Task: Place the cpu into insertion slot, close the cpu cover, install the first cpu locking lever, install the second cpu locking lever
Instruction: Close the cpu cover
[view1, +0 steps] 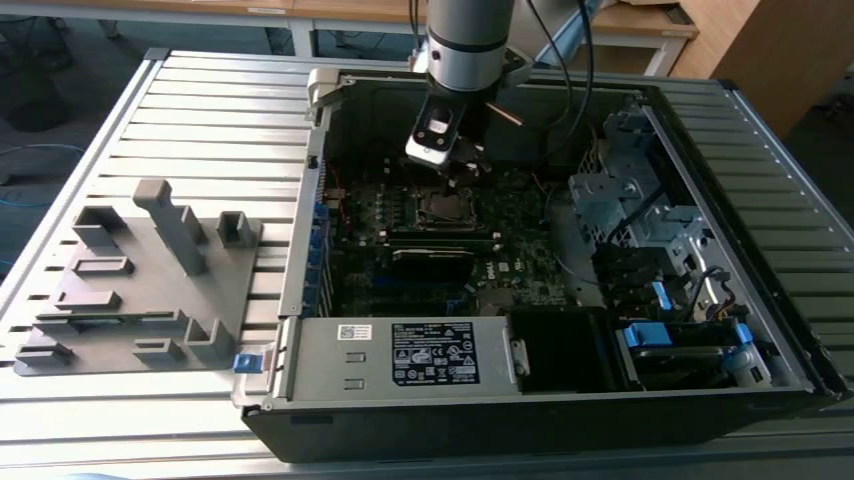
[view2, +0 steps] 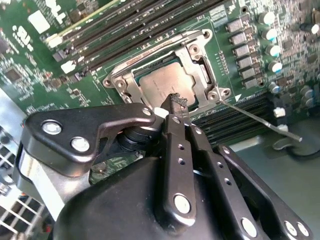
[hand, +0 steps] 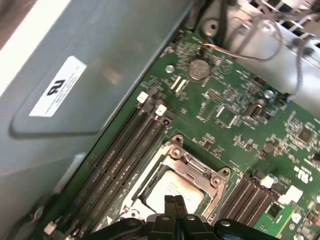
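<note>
Silver-grey cpu (view2: 160, 82) in insertion slot (view2: 200, 62), just beneath jaws (tips together).

In the exterior view, the arm (view1: 470, 40) is cut off by the upper edge of the frame. The insertion slot (view1: 441, 207) at centre frame is too small for you to tell what sits in it. In the second wrist view, the gripper (view2: 176, 102) and its black body hide one edge of the cpu (view2: 159, 82) and one side of the cpu cover (view2: 200, 65). In the first wrist view, the fingertips (hand: 170, 202) cover part of the cpu (hand: 175, 189), and the picture's edge cuts the cover's frame.
</note>
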